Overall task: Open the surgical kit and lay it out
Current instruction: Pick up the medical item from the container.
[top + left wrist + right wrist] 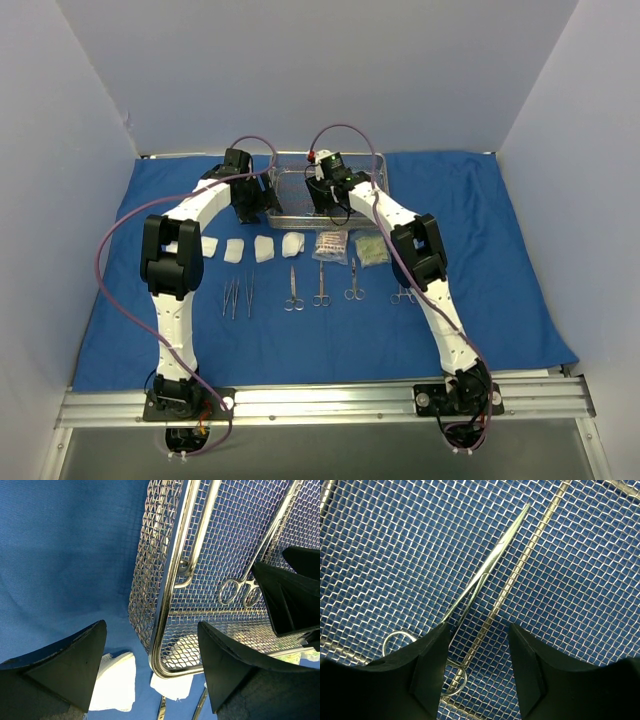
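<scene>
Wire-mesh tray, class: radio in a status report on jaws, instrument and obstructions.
Left jaws open over tray corner. Right jaws open above forceps lying in tray, not gripping. Nothing blocking.

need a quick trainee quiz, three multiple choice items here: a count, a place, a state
1. How many white square gauze pads lie on the blue cloth drape? A two; B five; C six.
2. The long steel ring-handled forceps below the right arm's black fingers lies: A in the rectangular steel wire-mesh tray; B on the cloth; C on a pad.
3. The left arm's black fingers are: A shut on a pad; B open, empty; C shut on the tray.
Key: B, five in a row; A, mesh beneath it; B, wide empty gap.
</scene>
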Controlling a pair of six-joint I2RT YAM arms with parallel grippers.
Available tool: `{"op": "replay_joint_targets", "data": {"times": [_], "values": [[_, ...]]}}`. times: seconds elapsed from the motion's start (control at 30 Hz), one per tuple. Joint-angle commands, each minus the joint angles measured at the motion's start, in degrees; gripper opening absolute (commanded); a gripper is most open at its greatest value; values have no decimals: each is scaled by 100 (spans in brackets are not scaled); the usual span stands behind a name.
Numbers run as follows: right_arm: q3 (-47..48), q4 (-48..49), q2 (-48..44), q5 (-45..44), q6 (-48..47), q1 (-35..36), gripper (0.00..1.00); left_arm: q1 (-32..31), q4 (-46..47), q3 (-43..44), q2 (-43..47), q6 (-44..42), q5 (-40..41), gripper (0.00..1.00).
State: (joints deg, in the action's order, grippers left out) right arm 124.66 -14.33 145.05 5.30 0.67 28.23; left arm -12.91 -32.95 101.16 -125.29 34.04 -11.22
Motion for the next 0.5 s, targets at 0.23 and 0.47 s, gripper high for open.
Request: {"op": "replay_joint_targets", "data": {"times": [0.23, 0.47], "values": [[322, -720, 418, -311, 408, -80, 22, 69, 96, 255, -21, -56, -99, 82], [322, -1335, 779, -126, 698, -265, 19, 139, 113, 263, -48, -38, -99, 82]]}}
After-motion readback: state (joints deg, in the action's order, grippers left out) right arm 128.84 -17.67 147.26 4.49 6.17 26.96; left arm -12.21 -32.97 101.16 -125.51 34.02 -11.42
